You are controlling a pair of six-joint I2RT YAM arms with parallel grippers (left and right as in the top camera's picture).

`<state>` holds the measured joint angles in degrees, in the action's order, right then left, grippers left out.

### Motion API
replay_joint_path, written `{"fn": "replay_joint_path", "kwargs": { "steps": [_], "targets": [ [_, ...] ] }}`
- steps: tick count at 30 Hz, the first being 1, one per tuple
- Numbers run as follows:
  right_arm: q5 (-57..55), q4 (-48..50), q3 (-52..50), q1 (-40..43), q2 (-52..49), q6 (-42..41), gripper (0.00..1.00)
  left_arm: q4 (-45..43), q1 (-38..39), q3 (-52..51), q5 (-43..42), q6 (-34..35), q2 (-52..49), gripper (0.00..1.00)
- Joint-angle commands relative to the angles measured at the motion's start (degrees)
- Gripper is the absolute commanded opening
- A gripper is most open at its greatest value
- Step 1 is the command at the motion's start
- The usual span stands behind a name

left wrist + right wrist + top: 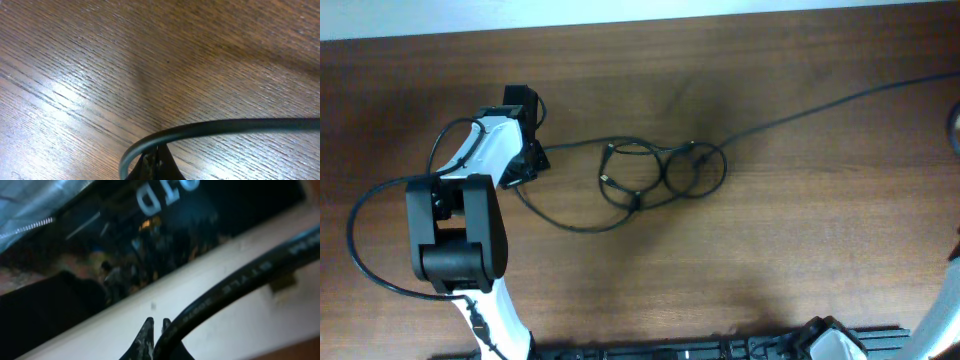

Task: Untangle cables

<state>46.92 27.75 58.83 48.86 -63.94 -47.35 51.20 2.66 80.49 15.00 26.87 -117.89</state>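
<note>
A thin black cable lies on the brown wooden table [790, 260], knotted into several overlapping loops [660, 175] near the middle. One strand runs left to my left gripper [532, 160]; another runs up to the right edge [880, 92]. In the left wrist view the left gripper [156, 159] is shut just above the wood, with the arm's own lead arcing right in front of it. In the right wrist view the right gripper [155, 326] is shut, with the arm's own thicker-looking black lead passing in front of it. The right gripper itself is outside the overhead view.
The left arm's own black lead [360, 250] loops out over the table's left side. A black rail [720, 347] runs along the front edge. Part of the right arm [940, 310] shows at the bottom right. A white ledge [100, 327] and dark clutter fill the right wrist view.
</note>
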Motion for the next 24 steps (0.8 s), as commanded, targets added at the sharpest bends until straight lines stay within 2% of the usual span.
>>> {"fn": "replay_joint_path", "kwargs": {
  "steps": [1, 3, 4, 5, 6, 7, 9, 11, 13, 17, 19, 21, 22, 23, 24],
  "targets": [
    [-6.27, -5.84, 9.60, 3.45, -2.86, 9.57, 0.04, 0.02, -0.33, -0.15, 4.46, 0.74, -0.63, 0.00],
    [-12.83, -20.68, 15.21, 1.92, -5.92, 23.02, 0.04, 0.13, -1.16, -0.15, 10.47, 1.01, -0.63, 0.00],
    [-18.27, -27.17, 16.98, 0.59, -7.65, 30.32, 0.04, 0.83, -2.16, -0.15, 13.16, 3.58, -0.63, 0.00],
    [-29.16, -32.52, 18.03, -0.90, -9.49, 35.93, 0.04, 1.22, -3.17, -0.17, 13.29, 4.66, -0.63, 0.00],
    [-41.24, -33.53, 18.36, -1.60, -11.93, 40.44, 0.04, 1.18, -4.26, -0.20, 13.29, 4.63, -0.63, 0.00],
    [-45.94, -32.65, 18.75, -1.60, -13.90, 41.16, 0.04, 1.18, -4.72, -0.20, 12.87, 4.61, -0.63, 0.00],
    [-34.27, -28.94, 21.33, -2.21, -15.34, 40.89, 0.04, 1.18, -4.63, -0.20, 8.24, 4.59, -0.63, 0.00],
    [-44.24, -27.87, 26.95, -4.02, -16.00, 43.67, 0.04, 1.16, -4.63, -0.20, 6.80, 4.59, -0.63, 0.00],
    [-49.07, -26.53, 29.40, -3.74, -19.96, 56.89, 0.04, 1.18, -4.63, -0.20, 6.58, 4.61, -0.63, 0.00],
    [-56.48, -25.18, 29.38, -3.30, -34.32, 72.24, 0.04, 1.20, -4.63, -0.20, 3.10, 4.59, -0.63, 0.00],
    [-57.09, -30.71, 29.38, -0.46, -42.29, 71.95, 0.04, 1.20, -4.63, -0.20, 1.40, 4.61, -0.63, 0.00],
    [-57.00, -41.31, 29.38, 0.39, -49.44, 68.65, 0.04, 1.16, -4.63, -0.20, -0.33, 4.61, -0.63, 0.00],
    [-56.59, -44.35, 29.35, 0.33, -50.93, 65.33, 0.26, 1.18, -4.63, -0.20, -0.33, 4.59, -0.63, 0.00],
    [-56.46, -46.47, 29.35, 0.28, -51.23, 61.18, 0.53, 1.20, -4.63, -0.20, -0.33, 4.59, -0.63, 0.00],
    [-56.37, -47.43, 29.38, 0.20, -50.90, 57.81, 0.76, 1.18, -4.63, -0.20, -0.33, 4.59, -0.63, 0.00]
  ]
}}
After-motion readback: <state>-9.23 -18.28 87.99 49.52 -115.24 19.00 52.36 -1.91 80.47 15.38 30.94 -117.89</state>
